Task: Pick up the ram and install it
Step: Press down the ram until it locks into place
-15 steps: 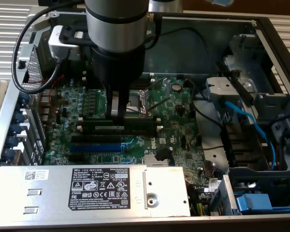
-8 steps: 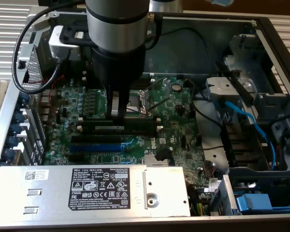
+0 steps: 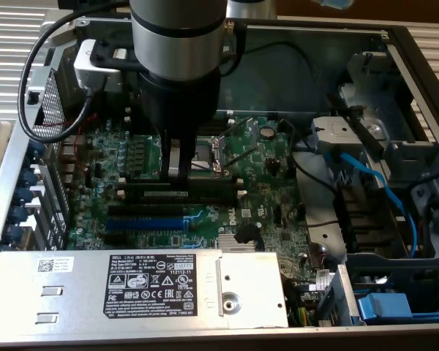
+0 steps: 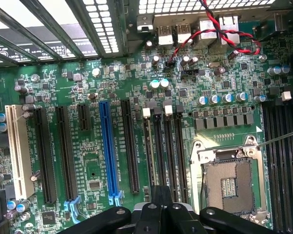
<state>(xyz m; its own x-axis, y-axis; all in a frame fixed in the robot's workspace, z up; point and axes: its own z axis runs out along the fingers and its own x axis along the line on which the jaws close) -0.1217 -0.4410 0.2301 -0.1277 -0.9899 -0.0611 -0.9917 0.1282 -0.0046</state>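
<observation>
Working left to right across the board in the wrist view: one white slot (image 4: 17,151), black slots, one blue slot (image 4: 109,146), another black slot, then four black memory slots (image 4: 165,151) with white end clips, then one open processor socket (image 4: 228,183). The gripper (image 3: 177,172) is closed narrow, its tips down on the memory slots. The ram (image 3: 197,192) appears to lie along a slot beneath the tips. Seating cannot be confirmed, so installation appears under way, not finished.

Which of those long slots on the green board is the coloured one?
The blue slot, standing among the black slots in the middle of the green board. A cream-white slot sits at the far end of the row.
</observation>
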